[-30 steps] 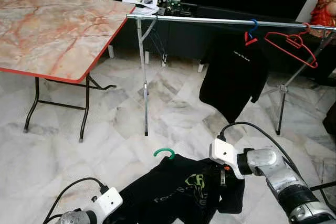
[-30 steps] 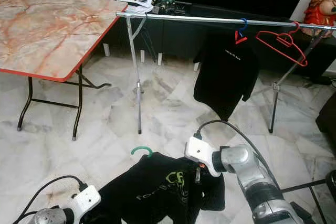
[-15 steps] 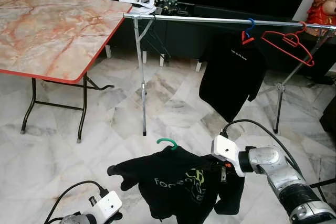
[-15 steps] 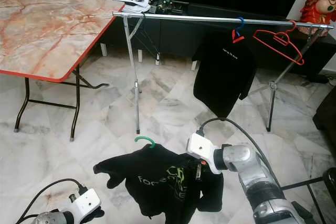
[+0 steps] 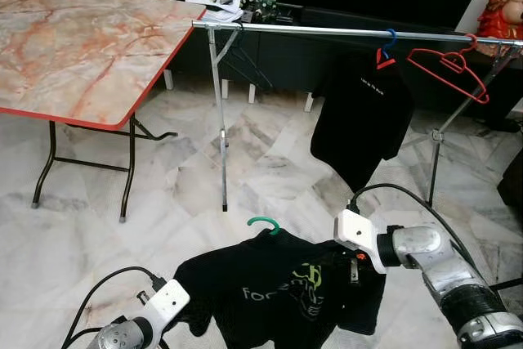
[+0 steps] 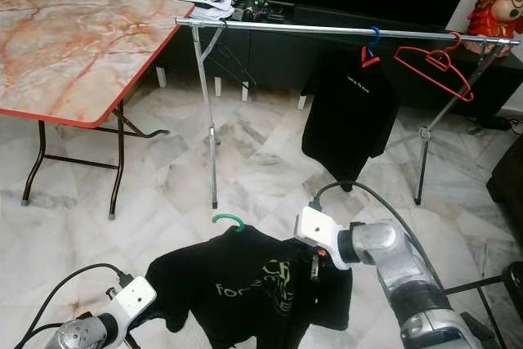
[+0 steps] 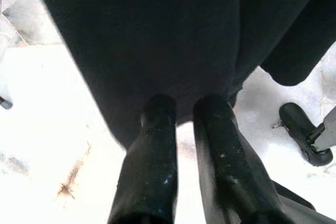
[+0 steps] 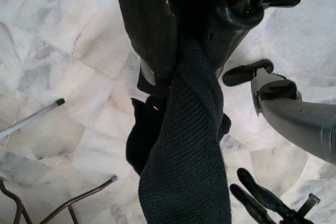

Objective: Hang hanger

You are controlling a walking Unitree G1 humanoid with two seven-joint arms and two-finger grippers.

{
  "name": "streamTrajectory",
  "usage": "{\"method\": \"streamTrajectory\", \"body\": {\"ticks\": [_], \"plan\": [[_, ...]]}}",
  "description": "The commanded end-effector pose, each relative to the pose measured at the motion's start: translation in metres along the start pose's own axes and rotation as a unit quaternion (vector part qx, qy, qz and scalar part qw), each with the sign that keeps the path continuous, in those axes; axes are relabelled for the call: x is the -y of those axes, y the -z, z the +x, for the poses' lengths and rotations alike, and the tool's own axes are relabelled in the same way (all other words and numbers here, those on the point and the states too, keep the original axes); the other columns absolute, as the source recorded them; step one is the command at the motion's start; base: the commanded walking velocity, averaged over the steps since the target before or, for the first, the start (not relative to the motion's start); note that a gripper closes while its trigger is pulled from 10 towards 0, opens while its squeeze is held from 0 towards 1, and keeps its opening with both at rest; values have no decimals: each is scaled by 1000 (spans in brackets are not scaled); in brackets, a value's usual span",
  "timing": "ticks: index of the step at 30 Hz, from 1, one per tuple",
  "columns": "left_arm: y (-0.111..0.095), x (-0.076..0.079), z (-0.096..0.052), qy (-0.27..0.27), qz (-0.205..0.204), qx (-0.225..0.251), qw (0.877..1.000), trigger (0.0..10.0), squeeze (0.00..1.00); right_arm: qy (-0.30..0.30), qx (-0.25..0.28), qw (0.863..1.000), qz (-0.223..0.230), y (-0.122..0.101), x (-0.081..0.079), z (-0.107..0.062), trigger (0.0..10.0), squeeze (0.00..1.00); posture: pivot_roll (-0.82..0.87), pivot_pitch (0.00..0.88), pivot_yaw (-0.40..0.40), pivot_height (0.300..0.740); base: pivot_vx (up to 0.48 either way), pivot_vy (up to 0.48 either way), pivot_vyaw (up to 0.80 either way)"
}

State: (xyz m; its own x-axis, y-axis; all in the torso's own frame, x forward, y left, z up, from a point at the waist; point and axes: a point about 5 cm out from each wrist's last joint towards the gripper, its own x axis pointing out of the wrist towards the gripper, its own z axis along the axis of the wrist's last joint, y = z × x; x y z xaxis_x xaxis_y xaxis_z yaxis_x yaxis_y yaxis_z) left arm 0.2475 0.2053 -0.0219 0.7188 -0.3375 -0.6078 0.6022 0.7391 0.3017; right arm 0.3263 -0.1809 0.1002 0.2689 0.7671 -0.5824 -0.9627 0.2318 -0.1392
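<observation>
A black shirt [image 5: 278, 296] on a green hanger [image 5: 263, 222] is held up low in the centre of the left eye view, above the marble floor [image 5: 188, 185]. The shirt's shoulder is clamped by the right gripper [image 8: 191, 51]: in the right wrist view the knit fabric is seen pinched between its black fingers [image 8: 144, 30] and twisting out from them. The silver right arm [image 5: 441, 263] reaches in from the lower right of the frame.

The left gripper [image 7: 181, 114] is seen at the lower left, with its fingertips against the shirt's sleeve on the left; in the left wrist view the two fingers [image 7: 152, 150] lie close together with a narrow gap, and whether cloth is gripped between them cannot be told.

A metal clothes rail [image 5: 343, 32] runs across the upper part of the frame, well apart from the held shirt. On its right half a second black shirt [image 5: 364, 116] hangs from a hanger with a blue hook [image 5: 391, 40], and just beside it an empty red hanger [image 5: 453, 71] is hooked on. A marble-patterned folding table [image 5: 73, 46] with a red edge occupies the upper left.
</observation>
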Motion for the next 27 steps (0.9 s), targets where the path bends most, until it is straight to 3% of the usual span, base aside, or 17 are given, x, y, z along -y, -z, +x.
{"method": "streamTrajectory", "body": {"ticks": [1,12,18,19,27], "plan": [[4,-1,-2,-5,-7,-7,1000,10000,1000,13,14,1000,-22,-13,9,-10,10000,0,66,95,-124,740,0,0,0],[8,-6,-3,-46,-6,-21,999,10000,1000,-12,24,999,-36,-22,6,-7,10000,0,59,95,-127,740,0,0,0],[10,-19,-4,-115,-3,-48,992,10000,1000,-17,21,999,-35,-20,4,-8,10000,0,59,95,-128,740,0,0,0],[10,-21,-4,-121,-8,-48,991,10000,0,-17,21,999,-35,-20,4,-8,10000,0,59,95,-128,740,0,0,0],[12,-18,-3,-115,-24,-52,992,10000,0,-18,22,999,-37,-22,4,-8,10000,0,51,83,-122,740,0,0,0]]}}
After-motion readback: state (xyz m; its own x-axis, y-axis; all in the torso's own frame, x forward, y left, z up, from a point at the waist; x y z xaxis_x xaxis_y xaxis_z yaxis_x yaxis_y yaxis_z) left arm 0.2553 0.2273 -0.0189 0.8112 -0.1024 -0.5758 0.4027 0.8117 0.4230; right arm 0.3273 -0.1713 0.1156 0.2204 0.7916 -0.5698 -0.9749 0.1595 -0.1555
